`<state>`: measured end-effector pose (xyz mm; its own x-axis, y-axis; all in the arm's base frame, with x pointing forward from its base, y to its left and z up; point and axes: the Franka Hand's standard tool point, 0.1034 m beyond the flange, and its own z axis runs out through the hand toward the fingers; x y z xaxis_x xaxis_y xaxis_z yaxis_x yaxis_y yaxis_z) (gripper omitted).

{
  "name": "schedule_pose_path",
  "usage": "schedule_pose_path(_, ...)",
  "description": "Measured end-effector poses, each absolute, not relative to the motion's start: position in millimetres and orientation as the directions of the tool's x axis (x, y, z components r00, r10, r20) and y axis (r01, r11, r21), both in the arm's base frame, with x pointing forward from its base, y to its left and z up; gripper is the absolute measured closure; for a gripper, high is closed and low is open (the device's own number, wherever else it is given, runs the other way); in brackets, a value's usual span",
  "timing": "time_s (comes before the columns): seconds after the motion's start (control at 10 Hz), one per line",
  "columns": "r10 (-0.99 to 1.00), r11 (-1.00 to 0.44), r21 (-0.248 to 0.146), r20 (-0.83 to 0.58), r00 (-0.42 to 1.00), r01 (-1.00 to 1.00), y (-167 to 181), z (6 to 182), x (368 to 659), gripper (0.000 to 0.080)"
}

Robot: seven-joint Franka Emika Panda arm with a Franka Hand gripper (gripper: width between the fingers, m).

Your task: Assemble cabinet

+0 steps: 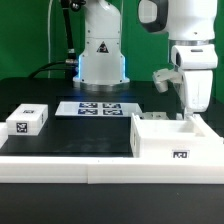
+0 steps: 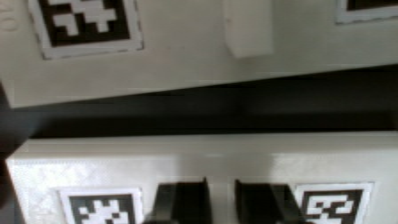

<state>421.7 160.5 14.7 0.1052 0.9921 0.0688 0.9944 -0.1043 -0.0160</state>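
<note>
Exterior view gives you the white robot arm (image 1: 190, 60) reaching down at the back of the cabinet (image 1: 175, 143), a large white plastic box with an open top and a square black-and-white tag on its front. It sits on the black desk (image 1: 70, 135) right under the fingers (image 2: 192, 203). Wrist view shows you those two dark fingers with only a thin pale strip between them; you cannot tell whether they pinch it or merely stand slightly apart over it. A white tagged surface (image 2: 107, 165) lies just beside them on both sides. A small white block (image 1: 27, 122) carrying a tag rests well away from the fingers, toward the exterior view's left. The flat white marker board (image 1: 95, 108) lies between that block and the fingers.
</note>
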Motion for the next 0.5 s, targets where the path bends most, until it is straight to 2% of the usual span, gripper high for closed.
schedule_pose_path(0.5, 0.992, -0.105, -0.016, 0.069, 0.106, 0.994, 160.4, 14.7, 421.7, 0.0734)
